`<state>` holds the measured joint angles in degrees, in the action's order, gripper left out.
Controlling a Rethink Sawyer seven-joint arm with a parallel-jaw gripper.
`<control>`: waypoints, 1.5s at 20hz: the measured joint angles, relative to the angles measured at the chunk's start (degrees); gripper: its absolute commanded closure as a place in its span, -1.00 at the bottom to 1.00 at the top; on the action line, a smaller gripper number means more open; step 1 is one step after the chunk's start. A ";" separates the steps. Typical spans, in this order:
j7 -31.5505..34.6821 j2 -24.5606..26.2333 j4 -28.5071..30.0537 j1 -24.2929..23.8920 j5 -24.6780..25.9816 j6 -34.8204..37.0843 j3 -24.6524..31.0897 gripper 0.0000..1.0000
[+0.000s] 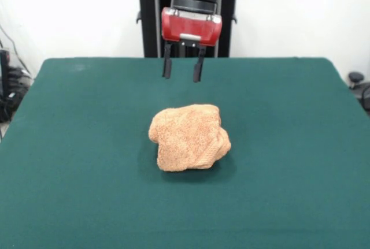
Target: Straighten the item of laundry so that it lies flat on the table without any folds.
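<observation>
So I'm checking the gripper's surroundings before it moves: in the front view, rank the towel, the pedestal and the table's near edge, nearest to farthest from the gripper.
1. The pedestal, right behind the open gripper, at the table's far side.
2. The towel, bunched at mid-table, in front of and below the gripper.
3. The near edge of the table, at the picture's bottom.

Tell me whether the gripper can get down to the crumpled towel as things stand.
Probably yes. The gripper hangs open above the table, just behind the bunched towel, and nothing stands between them.
</observation>
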<state>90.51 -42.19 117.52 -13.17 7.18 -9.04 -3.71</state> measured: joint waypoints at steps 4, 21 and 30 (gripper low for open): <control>0.00 1.02 -0.82 0.01 -0.01 -4.00 0.00 -1.00; 0.00 10.88 -8.05 0.58 -3.02 -13.95 0.02 -1.00; 0.00 13.96 -9.60 0.06 -3.99 -14.17 0.18 -1.00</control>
<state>90.51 -28.23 107.93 -13.11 3.19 -23.21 -3.53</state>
